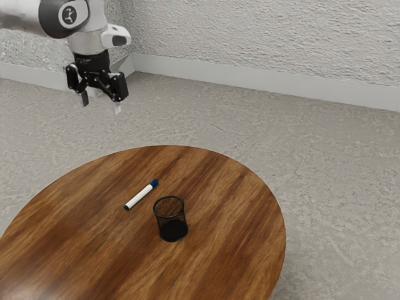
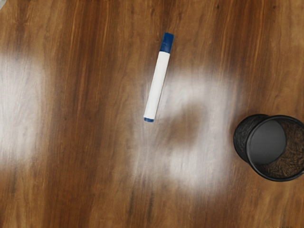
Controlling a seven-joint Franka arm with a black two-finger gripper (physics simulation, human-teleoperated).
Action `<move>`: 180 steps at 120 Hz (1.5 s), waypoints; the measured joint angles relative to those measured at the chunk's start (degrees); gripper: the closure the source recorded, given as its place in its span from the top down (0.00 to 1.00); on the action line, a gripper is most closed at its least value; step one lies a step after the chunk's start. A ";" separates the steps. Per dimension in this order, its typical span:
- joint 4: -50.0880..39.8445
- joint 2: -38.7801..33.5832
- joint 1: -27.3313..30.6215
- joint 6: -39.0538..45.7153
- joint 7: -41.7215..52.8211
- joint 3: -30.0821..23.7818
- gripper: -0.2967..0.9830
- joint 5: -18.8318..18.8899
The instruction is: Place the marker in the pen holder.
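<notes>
Black jaws hang wide apart, empty, above the round wooden worktop (image 1: 225, 256). Grasping comes first: they should descend astride the white, blue-capped marker (image 1: 140, 195), clear of the black mesh pen holder (image 1: 170, 219).

The bench (image 1: 231, 212) is glossy wood (streaky grain), the marker (image 2: 157, 85) smooth plastic, the pen holder (image 1: 170, 220) metal-looking mesh

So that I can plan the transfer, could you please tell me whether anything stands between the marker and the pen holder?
Nothing visible stands between the marker and the pen holder; the tabletop there shows bare wood.
</notes>
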 joint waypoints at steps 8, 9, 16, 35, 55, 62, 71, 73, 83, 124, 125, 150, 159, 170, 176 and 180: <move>-0.15 0.27 -0.95 0.25 -0.07 0.00 0.77 -0.02; -0.17 0.32 -1.07 0.29 -0.07 0.00 0.77 -0.03; -0.18 1.46 -1.77 0.65 -0.13 -0.01 0.77 -0.07; -4.06 7.07 1.76 4.15 -0.23 0.51 0.77 -0.13; -7.53 12.53 5.66 8.37 -0.34 0.48 0.77 -0.11; -8.33 14.16 5.45 10.00 -0.37 0.33 0.77 -0.06; -9.04 16.58 5.42 12.42 -0.35 0.25 0.77 -0.01; -9.09 17.20 5.41 13.00 -0.33 0.24 0.77 -0.01; -9.11 20.13 5.44 15.66 -0.23 0.18 0.77 0.13; -0.71 32.34 5.52 20.21 1.33 -0.21 0.76 0.21; -0.53 32.54 5.51 20.25 1.37 -0.28 0.76 0.20; 3.38 36.85 5.51 21.19 2.31 -0.80 0.76 -0.05; 4.19 37.99 5.50 21.46 2.58 -0.87 0.76 -0.10; 5.78 39.32 5.51 21.64 2.88 -0.92 0.76 -0.14; 6.07 39.72 5.50 21.73 3.03 -0.93 0.76 -0.26; 6.18 39.95 5.52 21.78 3.12 -0.94 0.76 -0.34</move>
